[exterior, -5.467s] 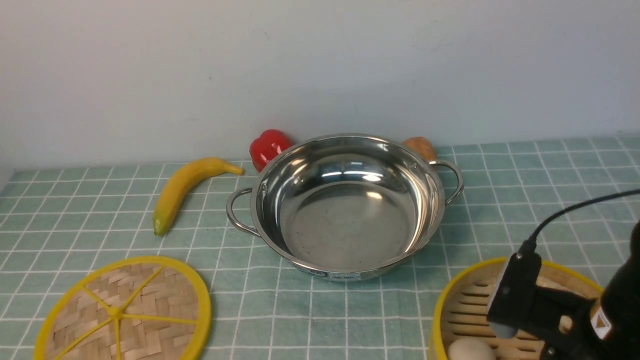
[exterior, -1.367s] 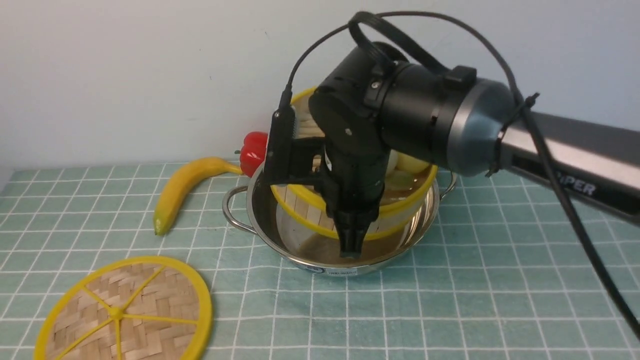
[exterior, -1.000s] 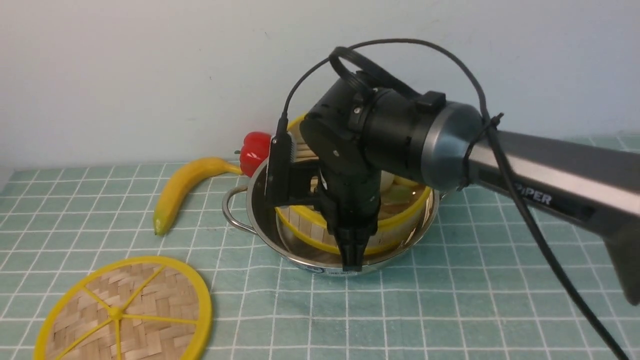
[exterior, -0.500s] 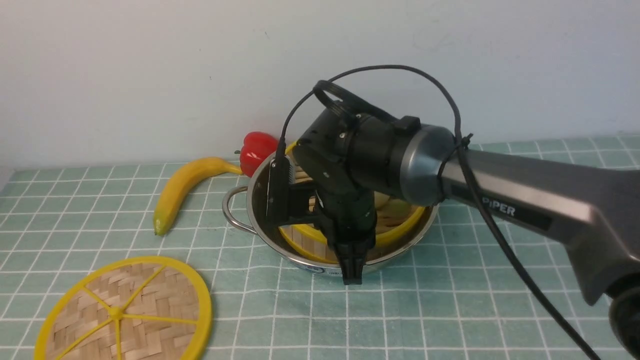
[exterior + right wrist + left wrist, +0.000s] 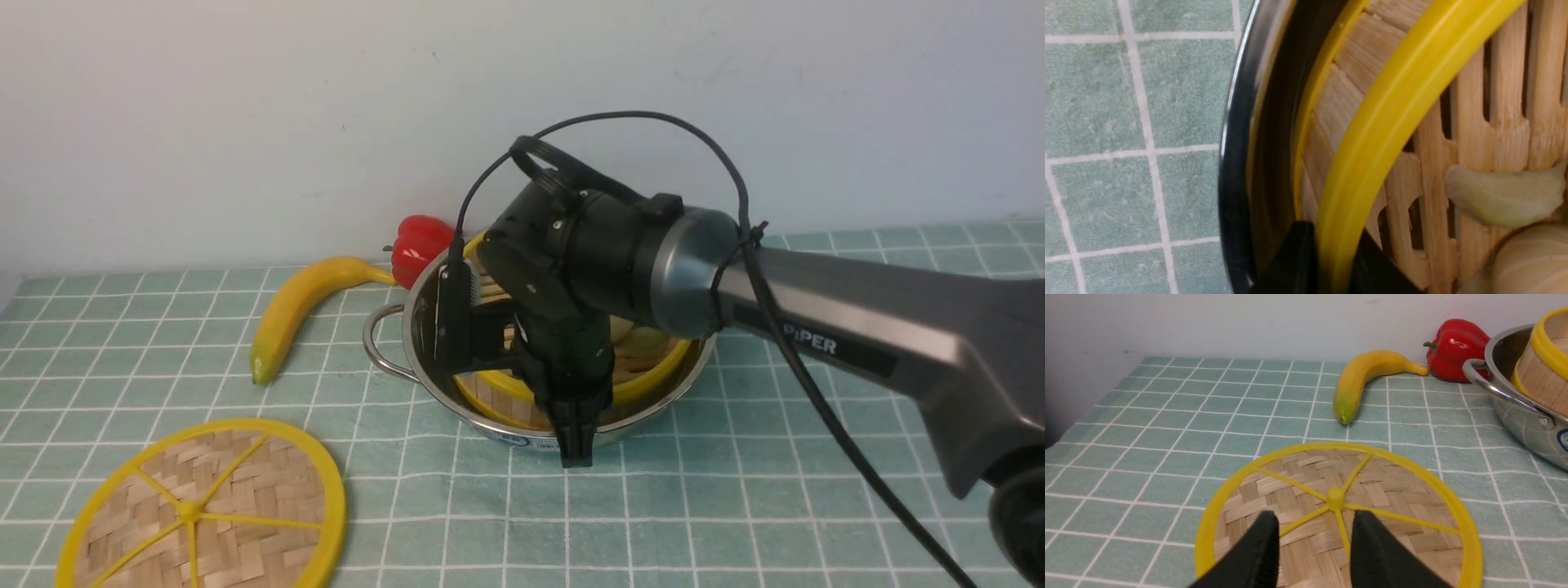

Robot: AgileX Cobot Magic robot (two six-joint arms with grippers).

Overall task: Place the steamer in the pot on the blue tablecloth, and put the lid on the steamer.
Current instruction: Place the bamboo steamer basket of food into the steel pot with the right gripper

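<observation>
So the steamer [image 5: 645,384] has just dropped the last bit into the pot [image 5: 490,425], right claw [image 5: 1335,237] still pinching its yellow rim, left claw [image 5: 1312,522] open and empty over the lid [image 5: 1392,514], so settling the steamer's next.

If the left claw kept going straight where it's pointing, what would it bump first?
Most likely the lid: the left gripper, open, points down at its woven top. Depth is unclear, so the exact spot is a guess.

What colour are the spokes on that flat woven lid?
Yellow, matching the rim of the lid; clearest in the left wrist view.
</observation>
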